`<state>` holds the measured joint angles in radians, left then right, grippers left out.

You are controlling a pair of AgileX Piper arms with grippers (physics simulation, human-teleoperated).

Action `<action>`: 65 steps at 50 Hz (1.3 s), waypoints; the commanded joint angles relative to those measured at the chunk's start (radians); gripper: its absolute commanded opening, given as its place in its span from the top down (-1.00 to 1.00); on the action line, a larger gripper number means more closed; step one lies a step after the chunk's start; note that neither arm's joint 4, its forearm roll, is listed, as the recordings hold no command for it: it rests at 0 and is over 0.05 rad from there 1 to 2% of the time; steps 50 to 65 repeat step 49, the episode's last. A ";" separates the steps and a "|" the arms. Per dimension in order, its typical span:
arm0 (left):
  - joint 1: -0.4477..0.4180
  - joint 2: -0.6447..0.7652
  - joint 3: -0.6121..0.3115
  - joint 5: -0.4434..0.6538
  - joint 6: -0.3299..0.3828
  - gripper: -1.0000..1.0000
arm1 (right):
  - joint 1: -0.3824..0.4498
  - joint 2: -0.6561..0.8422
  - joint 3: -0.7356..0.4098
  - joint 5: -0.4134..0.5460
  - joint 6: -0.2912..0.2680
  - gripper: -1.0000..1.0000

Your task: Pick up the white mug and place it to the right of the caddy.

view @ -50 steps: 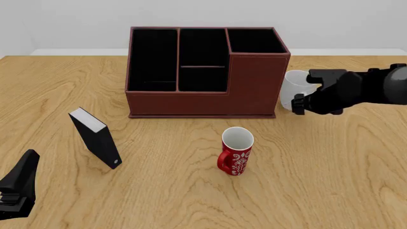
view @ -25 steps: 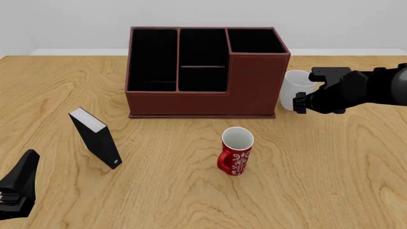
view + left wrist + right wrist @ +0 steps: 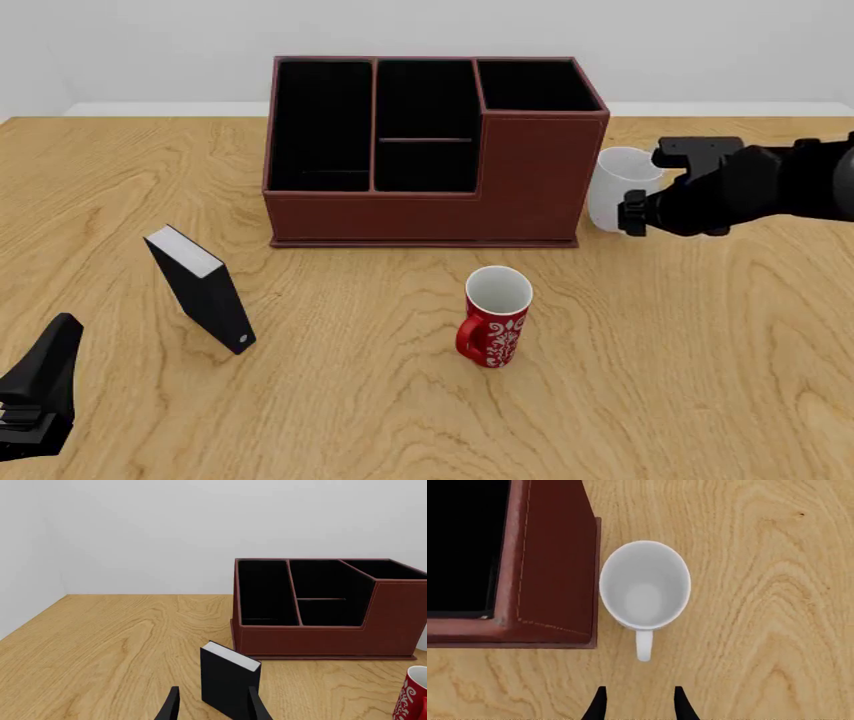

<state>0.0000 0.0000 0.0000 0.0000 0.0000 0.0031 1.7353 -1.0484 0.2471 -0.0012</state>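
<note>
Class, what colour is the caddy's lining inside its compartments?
Black, inside the reddish-brown caddy; clearest in the front view.

Both arms matte black; right arm [image 3: 761, 190] bulky, rounded; left gripper [image 3: 34, 395] w/ thin tapered jaws

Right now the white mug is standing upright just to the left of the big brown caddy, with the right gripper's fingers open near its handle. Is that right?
Not quite: the white mug stands upright just to the right of the caddy, not the left, as the front view shows. The rest holds: in the right wrist view the right gripper is open, its fingers apart near the mug's handle.
</note>
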 commanded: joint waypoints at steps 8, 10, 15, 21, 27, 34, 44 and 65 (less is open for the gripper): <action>0.000 0.000 0.000 0.000 0.000 -1.00 | -0.009 -0.039 0.016 0.004 -0.009 -1.00; 0.000 0.000 0.000 0.000 0.000 -1.00 | -0.009 -0.041 0.018 0.005 -0.010 -1.00; 0.000 0.000 0.000 0.000 0.000 -1.00 | -0.009 -0.048 0.019 0.008 -0.012 -1.00; 0.000 0.000 0.000 0.000 0.000 -1.00 | -0.011 -0.049 0.017 0.010 -0.012 -1.00; 0.000 0.000 0.000 0.000 0.000 -1.00 | -0.011 -0.058 0.018 0.013 -0.013 -1.00; 0.000 0.000 0.000 0.000 0.000 -1.00 | -0.009 -0.050 0.013 0.013 -0.010 -1.00; 0.000 0.000 0.000 0.000 0.000 -1.00 | -0.008 -0.095 0.025 0.024 0.001 -1.00; 0.000 0.000 0.000 0.000 0.000 -1.00 | -0.010 -0.117 0.031 0.029 0.001 -1.00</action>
